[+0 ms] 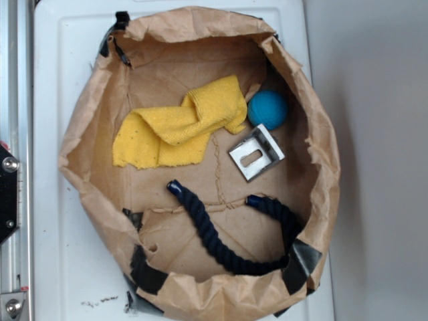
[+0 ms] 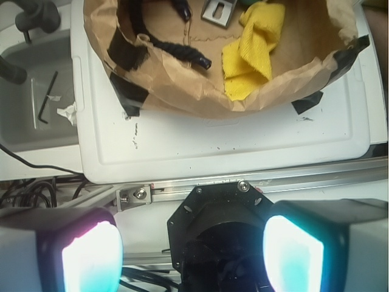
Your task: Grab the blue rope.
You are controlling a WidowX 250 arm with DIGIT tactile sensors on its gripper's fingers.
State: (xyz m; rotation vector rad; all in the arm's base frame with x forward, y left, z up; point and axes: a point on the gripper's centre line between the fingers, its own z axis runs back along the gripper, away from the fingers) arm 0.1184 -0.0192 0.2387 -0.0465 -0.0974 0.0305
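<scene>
A twisted navy blue rope point(image 1: 224, 237) curves inside a crumpled brown paper bag point(image 1: 319, 180) beside a yellow cloth point(image 1: 177, 124), teal ball point(image 1: 268, 109) and metal bracket point(image 1: 256, 152); the gripper point(image 2: 191, 249) stands released outside.

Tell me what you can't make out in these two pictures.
- Blue rope: wrist view crops it at the top edge, and the paper bag's rim hides part.
- Ball: only a sliver shows at the top edge of the wrist view.
- Gripper: outside the exterior view; its pads are glaring and blurred.
</scene>
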